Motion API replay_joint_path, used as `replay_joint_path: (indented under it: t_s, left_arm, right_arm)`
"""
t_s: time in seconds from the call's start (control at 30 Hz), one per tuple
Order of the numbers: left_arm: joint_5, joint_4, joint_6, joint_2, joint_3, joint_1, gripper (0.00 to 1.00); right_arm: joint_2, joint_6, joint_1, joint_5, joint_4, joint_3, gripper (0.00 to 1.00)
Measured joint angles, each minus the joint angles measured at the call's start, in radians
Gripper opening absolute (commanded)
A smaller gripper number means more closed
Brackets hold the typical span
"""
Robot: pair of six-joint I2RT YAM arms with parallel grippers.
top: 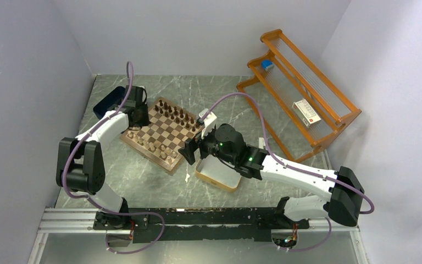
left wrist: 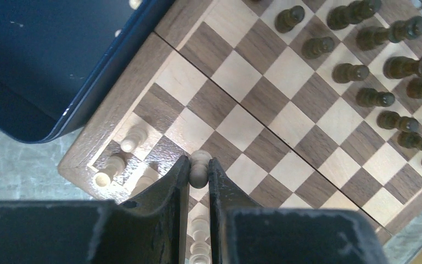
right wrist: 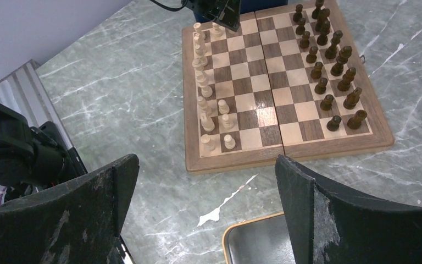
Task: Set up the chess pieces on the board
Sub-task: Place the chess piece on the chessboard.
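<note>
The board [top: 162, 135] lies on the gray worktop [top: 143, 181]. From above it looks like a diamond. The dark pieces [top: 174, 114] stand in two rows along its 1 o'clock side. The pale pieces [top: 149, 146] stand along its 7 o'clock side. They make a long row at the edge, with a few more in the row next to it.

The left hand [left wrist: 199, 163] is over the board's 10 o'clock corner. Its fingers [left wrist: 176, 181] are close together and pinch one small pale piece [left wrist: 200, 158] between them. The piece sits over the squares near the other pale ones. I cannot tell if it touches the board.

The right hand [right wrist: 206, 165] is at 4 o'clock from the board, just off its edge. Its two fingers [right wrist: 329, 220] are spread very wide, and nothing is between them. A tin [top: 218, 175] with a gold rim sits under this hand, near the board.

A blue tray [top: 107, 101] sits at 10 o'clock, just beside the board's corner. An orange wooden rack [top: 302, 88] stands at 2 o'clock, well apart from the board. It has a small box [top: 306, 113] on it.
</note>
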State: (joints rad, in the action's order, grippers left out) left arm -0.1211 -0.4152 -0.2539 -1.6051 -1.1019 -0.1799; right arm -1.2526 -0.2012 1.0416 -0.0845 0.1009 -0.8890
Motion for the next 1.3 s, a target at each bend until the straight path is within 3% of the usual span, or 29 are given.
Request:
replay_joint_path:
  t_s: [0.4,1.3]
  left_arm:
    - [-0.078,-0.001,-0.019,-0.003,0.006,0.023,0.17]
    - [-0.096,-0.028,-0.049,-0.084,0.015,0.042,0.18]
  right_arm:
    - [0.001,0.000,0.000,0.007,0.006,0.009,1.00]
    - [0.001,-0.016,0.000,0.037,0.032,0.039,1.00]
